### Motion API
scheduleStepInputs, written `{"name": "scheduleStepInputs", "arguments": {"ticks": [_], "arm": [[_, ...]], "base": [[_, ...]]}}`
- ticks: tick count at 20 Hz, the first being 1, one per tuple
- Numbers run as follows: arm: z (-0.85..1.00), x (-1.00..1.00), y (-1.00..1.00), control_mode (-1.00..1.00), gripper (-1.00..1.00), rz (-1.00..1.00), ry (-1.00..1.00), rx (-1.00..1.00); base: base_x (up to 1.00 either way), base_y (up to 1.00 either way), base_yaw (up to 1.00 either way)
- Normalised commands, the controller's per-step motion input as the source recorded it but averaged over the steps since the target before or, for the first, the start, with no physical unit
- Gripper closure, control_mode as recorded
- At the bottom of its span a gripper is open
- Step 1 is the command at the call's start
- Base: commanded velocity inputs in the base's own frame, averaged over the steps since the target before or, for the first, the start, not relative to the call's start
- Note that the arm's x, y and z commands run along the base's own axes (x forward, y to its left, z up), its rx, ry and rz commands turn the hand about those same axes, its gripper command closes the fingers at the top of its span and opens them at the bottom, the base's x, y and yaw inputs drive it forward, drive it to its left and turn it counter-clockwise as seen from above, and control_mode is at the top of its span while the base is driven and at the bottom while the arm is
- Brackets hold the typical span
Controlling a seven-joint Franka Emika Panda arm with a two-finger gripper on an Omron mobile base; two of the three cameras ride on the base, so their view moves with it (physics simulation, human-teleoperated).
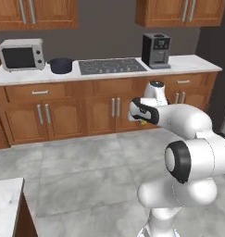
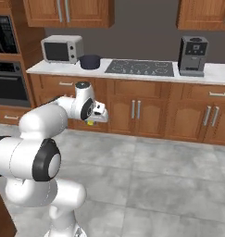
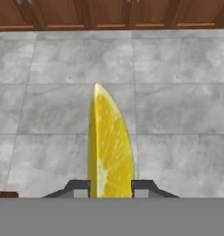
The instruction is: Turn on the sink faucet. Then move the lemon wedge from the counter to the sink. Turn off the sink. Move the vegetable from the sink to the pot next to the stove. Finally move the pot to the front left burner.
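Note:
My gripper (image 3: 111,189) is shut on the lemon wedge (image 3: 109,143), a bright yellow slice standing upright between the fingertips above the grey tiled floor. From the base views the gripper (image 1: 142,121) (image 2: 90,121) hangs at cabinet height in front of the counter (image 1: 192,62) (image 2: 215,71), with a bit of yellow lemon wedge (image 1: 143,123) (image 2: 90,123) under the hand. On the counter the dark pot (image 1: 61,65) (image 2: 90,61) sits just left of the stove (image 1: 111,66) (image 2: 139,67).
A silver toaster oven (image 1: 21,54) (image 2: 62,48) stands left of the pot and a coffee machine (image 1: 156,50) (image 2: 192,55) right of the stove. A wall oven (image 2: 7,69) is at far left. A marble counter corner (image 1: 5,203) lies near the base. Open floor separates me from the cabinets.

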Motion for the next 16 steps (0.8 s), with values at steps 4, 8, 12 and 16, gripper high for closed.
{"name": "scheduleStepInputs", "arguments": {"ticks": [4,8,12,16], "arm": [[0.00,0.00,0.00,1.00,1.00,0.00,0.00,0.00],[0.00,0.00,0.00,1.00,1.00,0.00,0.00,0.00],[0.00,0.00,0.00,1.00,1.00,0.00,0.00,0.00],[0.00,0.00,0.00,1.00,1.00,0.00,0.00,0.00]], "base": [[1.00,-0.02,0.00],[1.00,-0.03,0.00],[1.00,-0.01,0.00],[1.00,0.00,0.00]]}}
